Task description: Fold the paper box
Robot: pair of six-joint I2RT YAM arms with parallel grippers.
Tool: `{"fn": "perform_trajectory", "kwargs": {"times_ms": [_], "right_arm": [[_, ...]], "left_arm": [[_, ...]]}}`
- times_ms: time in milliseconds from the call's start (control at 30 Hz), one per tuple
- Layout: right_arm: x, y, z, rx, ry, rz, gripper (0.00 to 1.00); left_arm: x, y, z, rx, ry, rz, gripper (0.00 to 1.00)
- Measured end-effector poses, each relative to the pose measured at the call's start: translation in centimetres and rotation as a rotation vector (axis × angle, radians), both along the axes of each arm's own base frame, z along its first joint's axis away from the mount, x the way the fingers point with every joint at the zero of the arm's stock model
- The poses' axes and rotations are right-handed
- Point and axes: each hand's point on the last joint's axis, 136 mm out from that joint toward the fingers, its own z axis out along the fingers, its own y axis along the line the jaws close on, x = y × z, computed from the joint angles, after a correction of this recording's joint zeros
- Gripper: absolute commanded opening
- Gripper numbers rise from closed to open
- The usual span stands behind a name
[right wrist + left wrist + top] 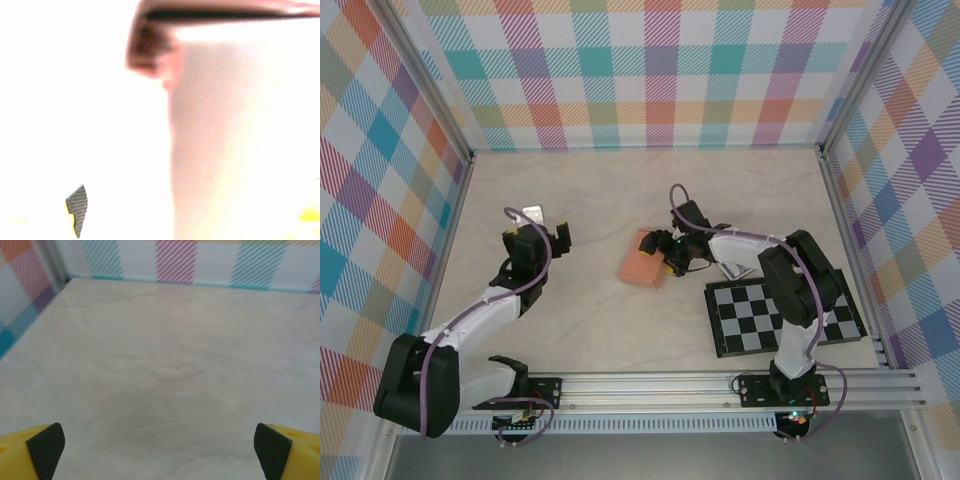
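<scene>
The paper box (643, 262) is a small salmon-orange block lying on the table near the middle, with its flaps folded in. My right gripper (672, 258) sits low against the box's right end. In the right wrist view the box (240, 150) is a washed-out pink wall very close to the camera, and it reaches in between the right gripper's (193, 212) widely spread jaws. The left pad (76, 210) stands clear of it. My left gripper (538, 230) hovers over bare table well left of the box. In the left wrist view this gripper (159, 450) is open with nothing between its fingertips (46, 445).
A black-and-white checkered board (780, 315) lies at the front right, under the right arm. Plaid walls (660, 70) enclose the table on three sides. A metal rail (720, 385) runs along the near edge.
</scene>
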Motion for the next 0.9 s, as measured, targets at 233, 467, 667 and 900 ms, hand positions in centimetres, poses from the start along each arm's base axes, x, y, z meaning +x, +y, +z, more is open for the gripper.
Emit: {"fn": "perform_trajectory", "kwargs": {"times_ms": [233,467,667,900], "right_arm": [[-0.1,-3.8,4.0,-0.114,-0.094,0.025,0.97],[1.3,-9.0,12.7,-0.362,-0.48,0.057,1.0],[0.1,-15.4,18.6,-0.595,-1.036,0.028,1.0],[-1.4,-23.2,10.6,-0.851,-1.088,0.01,1.0]], "left_arm": [[0.3,3.6,-2.9,0.026,0.077,0.109,1.0],[1.7,4.0,-5.2,-0.032,0.104,0.083,1.0],[2.5,2.1,-8.1,-0.062,0.168,-0.032,1.0],[3.5,1.0,-8.9,-0.095,0.095,-0.172,1.0]]}}
